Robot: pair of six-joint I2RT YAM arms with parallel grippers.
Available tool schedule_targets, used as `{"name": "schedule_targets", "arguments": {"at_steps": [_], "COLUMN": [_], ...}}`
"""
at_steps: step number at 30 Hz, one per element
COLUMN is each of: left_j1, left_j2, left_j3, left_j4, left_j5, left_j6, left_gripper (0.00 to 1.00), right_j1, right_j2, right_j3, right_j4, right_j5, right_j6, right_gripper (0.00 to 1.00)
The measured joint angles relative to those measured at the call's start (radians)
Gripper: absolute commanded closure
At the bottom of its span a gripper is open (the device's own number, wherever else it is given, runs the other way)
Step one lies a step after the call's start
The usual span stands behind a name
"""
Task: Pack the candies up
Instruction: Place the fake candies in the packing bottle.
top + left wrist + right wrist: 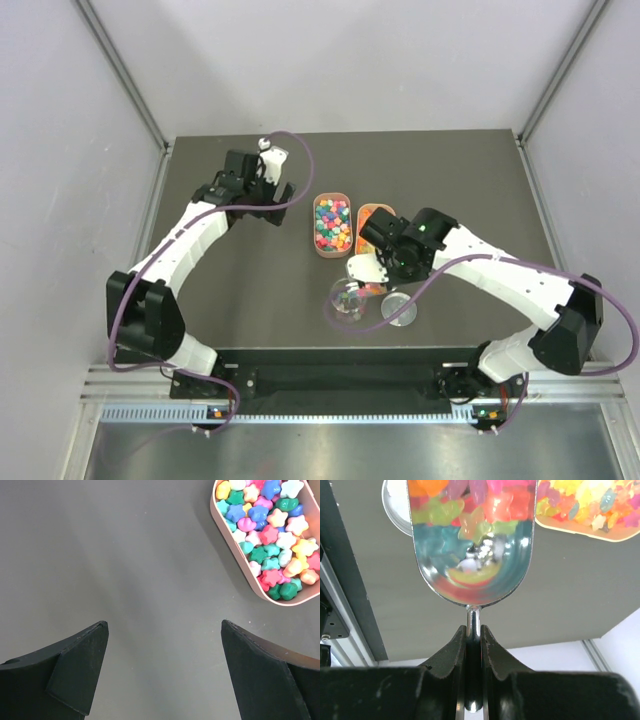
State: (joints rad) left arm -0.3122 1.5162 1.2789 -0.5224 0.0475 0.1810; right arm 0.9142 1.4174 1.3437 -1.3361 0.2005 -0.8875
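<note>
The candies (332, 223) are tiny bright star-shaped sweets that fill a pink oval tray (317, 243); they also show in the left wrist view (270, 530) and the right wrist view (585, 502). My right gripper (473, 632) is shut on the handle of a metal scoop (470, 570), which holds several candies (470, 505). In the top view the right gripper (380, 262) holds the scoop (361, 270) just above a clear jar (348, 302) with some candies in it. My left gripper (162, 630) is open and empty over bare table, left of the tray (235, 560); it also shows in the top view (276, 203).
A second, orange tray (372, 211) lies right of the pink one, partly under my right arm. A round metal lid (400, 308) lies right of the jar; it also shows in the right wrist view (394, 505). The table's front edge runs just below the jar.
</note>
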Motion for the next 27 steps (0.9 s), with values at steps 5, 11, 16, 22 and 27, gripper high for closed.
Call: {"name": "schedule_targets", "arguments": {"at_steps": [5, 11, 16, 22, 27], "left_j1": [0.003, 0.004, 0.004, 0.005, 0.006], "left_j2": [-0.018, -0.021, -0.022, -0.029, -0.045], "left_j3": [-0.011, -0.033, -0.037, -0.039, -0.040], "left_j4": [0.008, 0.019, 0.024, 0.025, 0.029], "left_j5": [0.008, 0.015, 0.016, 0.016, 0.016], "left_j6": [-0.003, -0.006, -0.008, -0.008, -0.008], "left_gripper": [0.01, 0.01, 0.02, 0.01, 0.01], "right_j1": [0.005, 0.010, 0.020, 0.027, 0.037], "right_j2": [0.017, 0.038, 0.045, 0.048, 0.049], "right_j3": [0.013, 0.029, 0.048, 0.067, 0.072], "right_j4": [-0.004, -0.010, -0.014, -0.014, -0.015], "right_j5": [0.034, 0.066, 0.079, 0.088, 0.100], "right_j6": [0.009, 0.015, 0.021, 0.025, 0.025], "right_gripper": [1.00, 1.00, 1.00, 1.00, 1.00]}}
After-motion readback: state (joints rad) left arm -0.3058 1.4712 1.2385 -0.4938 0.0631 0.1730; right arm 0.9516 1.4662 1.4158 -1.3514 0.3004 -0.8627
